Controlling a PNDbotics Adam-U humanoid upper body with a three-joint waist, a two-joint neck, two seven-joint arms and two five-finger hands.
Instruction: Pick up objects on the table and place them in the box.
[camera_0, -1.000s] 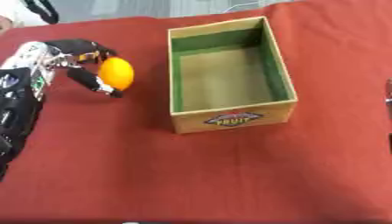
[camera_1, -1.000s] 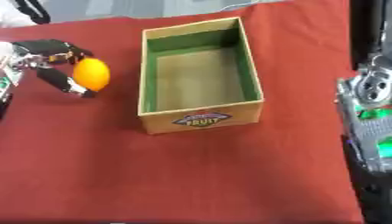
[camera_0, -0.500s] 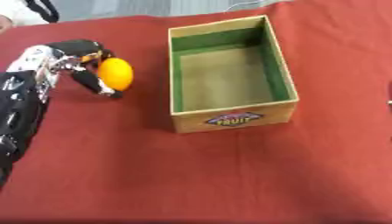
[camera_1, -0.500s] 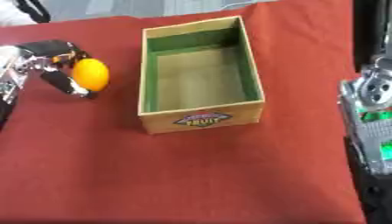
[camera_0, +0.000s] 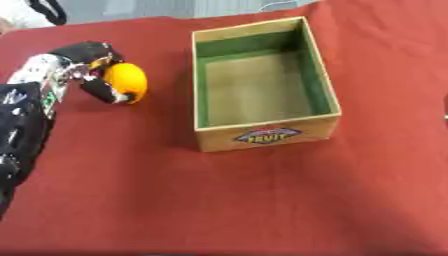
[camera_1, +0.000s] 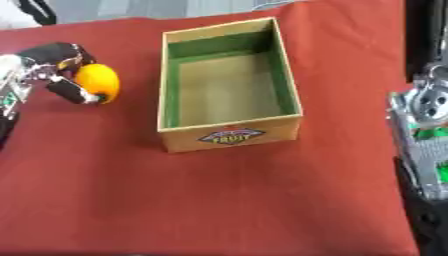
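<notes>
The left hand (camera_0: 83, 70), black w/ silver joints, has its fingers (camera_0: 103, 91) and thumb curled round a round orange-yellow fruit (camera_0: 128, 81), gripping it on the red tablecloth (camera_0: 219, 200). To the right of the fingers, w/ a strip of bare cloth between, stands an open rectangular cardboard box (camera_0: 262, 135) w/ green inner walls and a fruit label on its near side; nothing lies btwn fingers and box. The fruit's left edge is hidden by the fingers. The left forearm is cut off at the picture's edge. Right eye view alone shows the right hand (camera_1: 424, 130), silver and green, at the right edge, partly cropped; can't tell its finger state.
</notes>
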